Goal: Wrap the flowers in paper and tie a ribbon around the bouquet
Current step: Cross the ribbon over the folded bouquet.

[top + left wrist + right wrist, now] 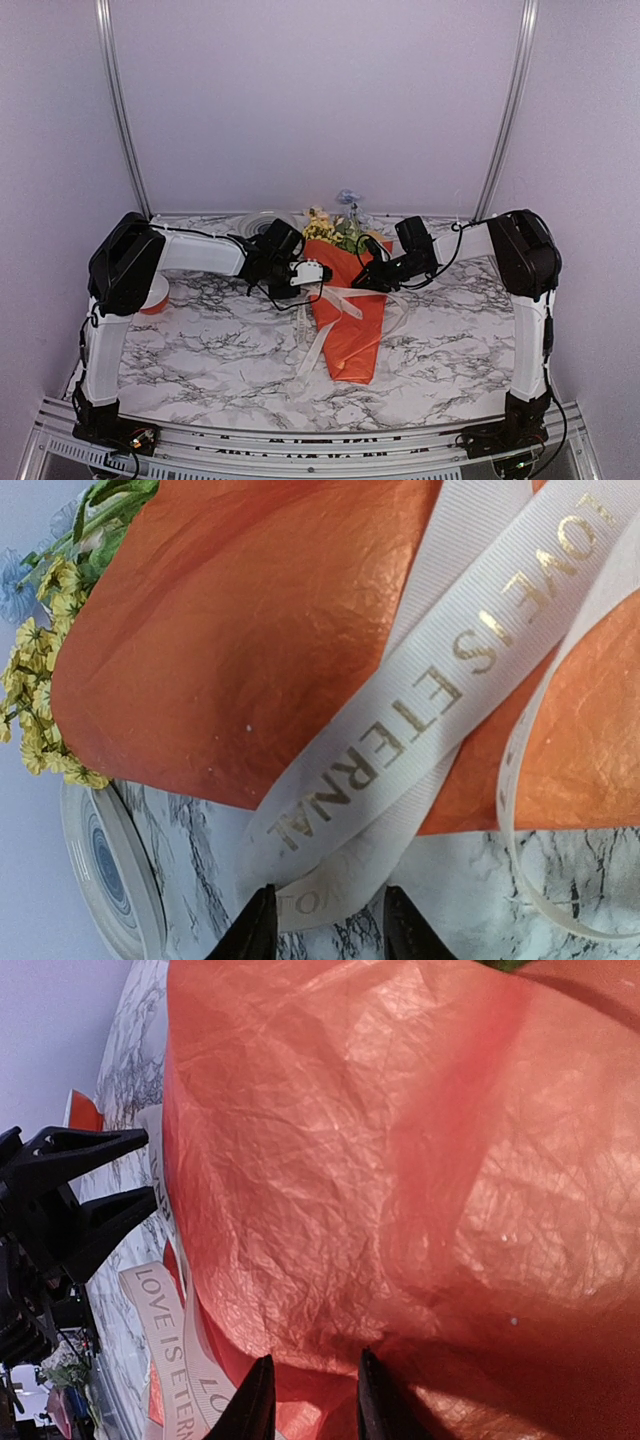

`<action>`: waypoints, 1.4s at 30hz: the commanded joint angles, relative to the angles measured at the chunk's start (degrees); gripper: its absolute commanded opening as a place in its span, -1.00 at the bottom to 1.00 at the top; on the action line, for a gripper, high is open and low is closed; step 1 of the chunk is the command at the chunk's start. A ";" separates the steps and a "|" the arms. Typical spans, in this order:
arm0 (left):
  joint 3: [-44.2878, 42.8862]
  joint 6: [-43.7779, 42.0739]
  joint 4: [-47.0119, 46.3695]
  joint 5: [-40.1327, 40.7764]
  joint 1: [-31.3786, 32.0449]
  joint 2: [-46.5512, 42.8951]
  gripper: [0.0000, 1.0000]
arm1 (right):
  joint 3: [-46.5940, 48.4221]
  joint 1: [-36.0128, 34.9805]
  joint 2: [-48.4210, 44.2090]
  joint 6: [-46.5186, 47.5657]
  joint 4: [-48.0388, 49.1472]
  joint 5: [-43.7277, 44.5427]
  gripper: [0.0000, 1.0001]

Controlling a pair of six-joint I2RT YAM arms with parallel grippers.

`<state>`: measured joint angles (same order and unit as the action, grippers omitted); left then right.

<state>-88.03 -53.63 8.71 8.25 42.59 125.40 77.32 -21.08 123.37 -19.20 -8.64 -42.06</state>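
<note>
The bouquet (347, 318) lies in the middle of the table as an orange paper (250, 630) cone, its point toward the arms. Yellow and pale blue flowers (333, 228) stick out of the far, wide end. The cream ribbon (338, 298) with printed lettering crosses the cone and trails off both sides. My left gripper (318, 272) is at the cone's left edge. Its fingers stand apart with a fold of ribbon (330, 880) lying between the tips. My right gripper (366, 278) is at the cone's right edge, part open around a fold of paper (310, 1370).
An orange-and-white spool (155, 295) sits by the left arm. A round white roll (105, 870) lies at the back left, beside the blossoms. The back wall and two metal posts stand close behind the flowers. My left gripper (150, 1167) shows in the right wrist view.
</note>
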 commanded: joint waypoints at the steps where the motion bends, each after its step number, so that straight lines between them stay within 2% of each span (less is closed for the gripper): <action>1: -1.22 0.89 2.91 -7.86 0.00 -1.81 -0.21 | -0.30 0.71 2.22 1.09 -4.01 2.95 -0.45; 3: -0.18 1.45 3.71 -13.78 -0.32 -3.99 -0.11 | -0.05 0.75 2.45 0.99 -4.08 2.91 -0.45; 5: -0.66 3.19 3.14 -16.09 -0.83 -4.75 -0.08 | 0.28 0.71 2.70 0.90 -4.23 2.79 -0.45; 7: -2.84 4.90 2.47 -13.60 -1.17 -3.34 -0.08 | 0.33 0.76 2.84 0.89 -4.32 2.65 -0.45; 11: -8.43 4.48 4.13 -3.73 -1.18 2.07 -0.17 | 0.21 0.74 2.67 1.08 -4.37 2.56 -0.45; 18: -8.63 1.00 7.38 -4.31 -1.30 3.40 -0.03 | 0.38 0.69 2.70 0.92 -4.43 2.51 -0.45; 22: -11.05 1.77 12.94 -8.19 -2.31 4.28 0.20 | 0.51 0.73 2.66 1.17 -4.86 2.72 -0.45; 26: -11.25 2.39 14.54 -10.26 -3.13 4.68 0.20 | 0.47 0.70 2.75 1.02 -4.72 2.65 -0.45; 30: -14.90 5.06 14.67 -6.66 -3.16 7.96 -0.23 | 0.50 0.73 2.75 0.83 -4.54 2.60 -0.45; 32: -15.07 5.20 14.63 -7.64 -3.13 8.27 -0.29 | 0.50 0.62 2.66 0.78 -4.59 2.58 -0.45; 34: -15.07 5.48 14.66 -9.15 -3.17 8.00 -0.43 | 0.43 0.60 2.59 0.92 -4.63 2.61 -0.45; 38: -14.91 6.46 14.61 -10.56 -3.18 7.01 -0.96 | 0.22 0.67 2.58 0.91 -4.63 2.69 -0.46; 42: -14.81 10.01 13.11 -10.32 -3.21 4.83 -1.00 | 0.21 0.65 2.83 0.74 -4.61 2.75 -0.46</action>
<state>-102.13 -47.13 21.76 -0.95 39.40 132.84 77.73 -21.04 123.63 -18.76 -9.10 -42.33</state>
